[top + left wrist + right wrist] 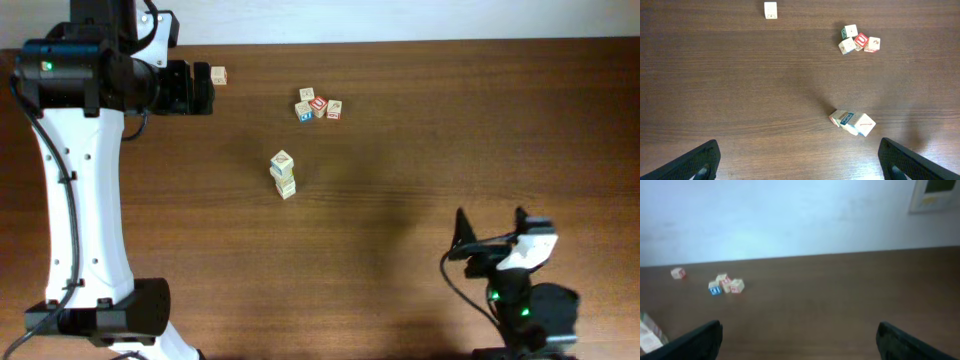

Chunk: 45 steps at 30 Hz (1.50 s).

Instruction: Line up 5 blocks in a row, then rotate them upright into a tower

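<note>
A small stack of light-wood printed blocks (284, 174) stands mid-table; it also shows in the left wrist view (852, 122) and at the left edge of the right wrist view (647, 336). Farther back sits a tight cluster of blocks (318, 105) (859, 41) (725, 285), among them a red-topped cube (319, 103). My left gripper (205, 88) hangs open at the far left, high above the table and well away from both groups. My right gripper (490, 228) is open at the front right, nothing between its fingers.
A lone pale cube (218, 76) (770, 10) lies near the table's back edge, close to the left gripper. The left arm's white link (80, 200) runs down the left side. A pale wall (790, 215) rises behind the table.
</note>
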Each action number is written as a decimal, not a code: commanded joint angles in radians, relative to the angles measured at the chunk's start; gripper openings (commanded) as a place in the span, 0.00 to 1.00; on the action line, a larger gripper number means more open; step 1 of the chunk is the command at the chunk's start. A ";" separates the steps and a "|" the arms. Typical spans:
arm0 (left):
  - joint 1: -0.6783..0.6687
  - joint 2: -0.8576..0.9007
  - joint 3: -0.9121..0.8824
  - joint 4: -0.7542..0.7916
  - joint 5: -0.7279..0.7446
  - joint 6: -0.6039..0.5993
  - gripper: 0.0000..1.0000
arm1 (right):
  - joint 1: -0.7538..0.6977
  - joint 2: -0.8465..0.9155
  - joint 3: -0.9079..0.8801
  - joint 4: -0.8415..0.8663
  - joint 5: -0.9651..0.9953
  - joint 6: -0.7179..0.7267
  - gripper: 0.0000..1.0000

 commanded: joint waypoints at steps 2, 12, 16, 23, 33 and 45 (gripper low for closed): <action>0.002 -0.006 0.007 -0.002 -0.004 0.019 0.99 | -0.006 -0.127 -0.170 0.073 -0.029 0.004 0.98; 0.002 -0.006 0.007 -0.002 -0.004 0.019 0.99 | -0.003 -0.158 -0.231 0.116 0.031 0.003 0.98; 0.002 -0.006 0.007 -0.002 -0.004 0.019 0.99 | 0.003 -0.158 -0.232 0.117 0.032 0.003 0.98; 0.002 -0.006 0.007 -0.002 -0.004 0.019 0.99 | 0.003 -0.158 -0.232 0.119 0.032 0.003 0.98; 0.002 -0.006 0.007 -0.002 -0.004 0.019 0.99 | 0.003 -0.158 -0.232 0.118 0.032 0.003 0.98; 0.002 -0.049 0.006 0.015 -0.057 0.068 0.99 | 0.003 -0.158 -0.232 0.118 0.032 0.003 0.98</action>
